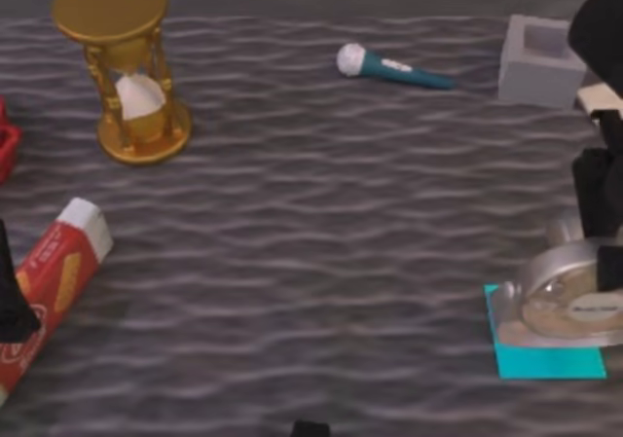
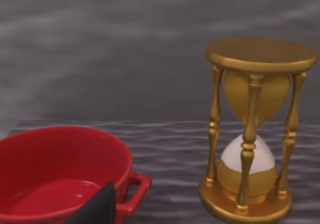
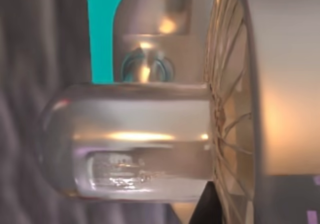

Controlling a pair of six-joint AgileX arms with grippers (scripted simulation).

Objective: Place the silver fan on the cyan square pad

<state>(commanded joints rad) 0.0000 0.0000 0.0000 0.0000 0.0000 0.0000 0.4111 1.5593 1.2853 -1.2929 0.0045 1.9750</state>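
Silver fan (image 1: 565,301) sits at the right side of the worktop (image 1: 321,242), its blocky base over the cyan square pad (image 1: 545,361), which shows as a bright strip along the fan's near and left edges in the top view. From above, the fan reads as a shiny chrome ring cage with a pale disc inside, partly covered by the dark right arm that comes down over it from the upper right; the right gripper (image 1: 596,262) is at the fan, but whether it clasps the fan or stands apart I cannot tell. The right wrist view fills in what the top view lacks: the fan's rounded motor housing (image 3: 130,139) close up, thin wire spokes of the cage beside it, and a slice of cyan behind (the gripper's own parts are not clearly seen there). The left wrist view alone shows a red pot (image 2: 60,174) with a side handle, which the top view cuts to a red sliver at the left edge, and it gives the gold hourglass (image 1: 125,67) upright with white sand in its lower bulb. The left gripper (image 1: 15,306) is parked at the left edge, mostly cut off. Only the top view shows a teal microphone (image 1: 389,65), a grey hollow box (image 1: 540,59) and a red carton (image 1: 49,281) lying flat.
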